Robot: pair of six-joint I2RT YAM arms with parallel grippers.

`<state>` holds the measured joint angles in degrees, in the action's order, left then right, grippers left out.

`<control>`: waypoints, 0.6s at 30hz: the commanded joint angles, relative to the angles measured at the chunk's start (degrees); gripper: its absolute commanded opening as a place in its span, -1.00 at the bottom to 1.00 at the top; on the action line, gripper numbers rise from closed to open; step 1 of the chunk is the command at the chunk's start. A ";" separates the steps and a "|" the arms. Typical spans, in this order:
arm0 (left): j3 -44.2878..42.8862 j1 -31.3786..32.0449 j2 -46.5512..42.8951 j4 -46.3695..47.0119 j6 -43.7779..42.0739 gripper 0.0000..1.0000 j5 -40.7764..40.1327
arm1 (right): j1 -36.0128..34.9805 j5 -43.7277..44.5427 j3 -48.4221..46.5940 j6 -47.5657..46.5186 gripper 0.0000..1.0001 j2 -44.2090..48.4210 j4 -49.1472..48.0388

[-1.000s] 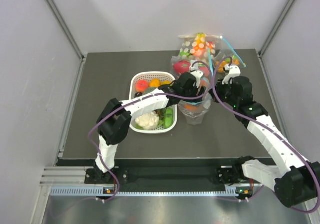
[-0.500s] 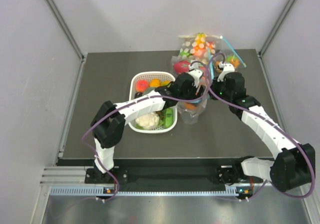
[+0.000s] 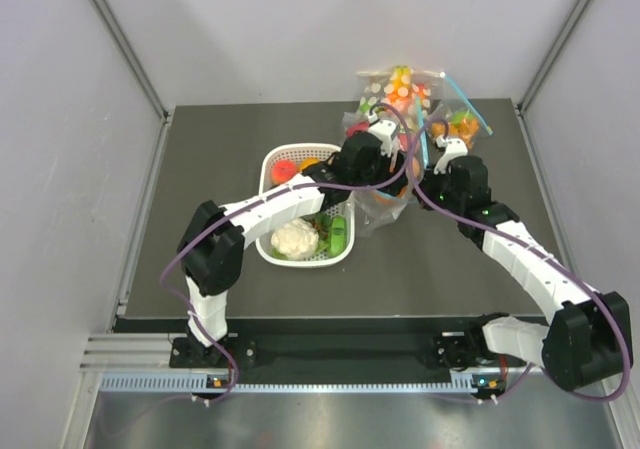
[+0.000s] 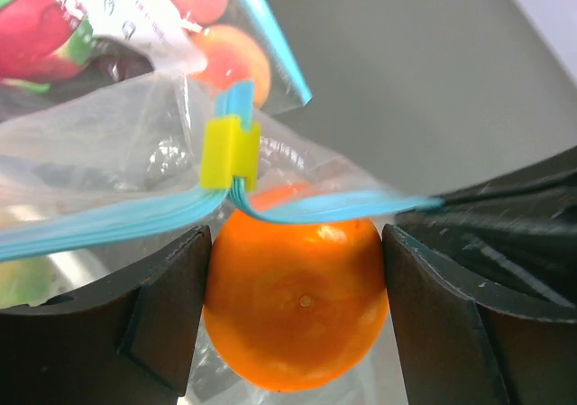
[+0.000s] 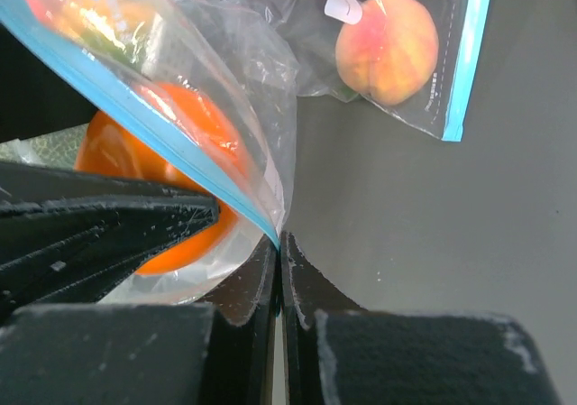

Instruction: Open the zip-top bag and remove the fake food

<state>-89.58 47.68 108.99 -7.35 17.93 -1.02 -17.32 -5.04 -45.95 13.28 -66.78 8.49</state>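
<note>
The clear zip-top bag (image 3: 379, 209) hangs over the table between my two grippers, its light-blue zip strip (image 4: 108, 225) carrying a yellow slider (image 4: 230, 152). My left gripper (image 4: 296, 235) is shut on a round orange fruit (image 4: 296, 310) at the bag's mouth, with a pad pressed on each side. My right gripper (image 5: 280, 239) is shut on the corner of the bag's blue strip (image 5: 135, 116), just right of the left gripper (image 3: 383, 151). A white cauliflower piece (image 3: 295, 239) and a green vegetable (image 3: 340, 235) lie in the white basket (image 3: 268, 164).
Other filled bags lie at the back: one with a pink dragon fruit (image 3: 360, 129), one with small coloured pieces (image 3: 400, 89), one with peach-like fruit (image 5: 388, 49). The basket also holds red and orange pieces. Grey walls stand close on both sides.
The left gripper has moved toward the back of the table with the orange fruit. The bag has risen and shifted back with it, while the right gripper moved down, still on the strip.
</note>
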 commanded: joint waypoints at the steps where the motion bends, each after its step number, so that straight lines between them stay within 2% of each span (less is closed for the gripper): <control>1: -4.55 -0.84 -0.45 6.65 2.37 -0.64 0.40 | 0.71 0.56 1.39 -0.18 -1.00 1.57 -0.67; 8: -5.96 -1.98 -0.44 6.21 4.65 -0.63 5.67 | 0.62 0.38 2.01 -0.09 -1.00 1.05 -1.28; 15: -2.09 -4.26 -3.08 6.83 9.04 -0.63 13.75 | 0.89 0.73 2.71 0.26 -1.00 -0.45 -2.87; 18: 0.71 -5.58 -4.22 11.21 12.03 -0.63 18.84 | 0.97 0.73 2.45 0.17 -1.00 -0.36 -2.69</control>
<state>-90.56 44.25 109.12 -4.60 26.28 12.43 -17.10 -5.15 -43.88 13.65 -66.72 5.43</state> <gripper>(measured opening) 0.766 0.007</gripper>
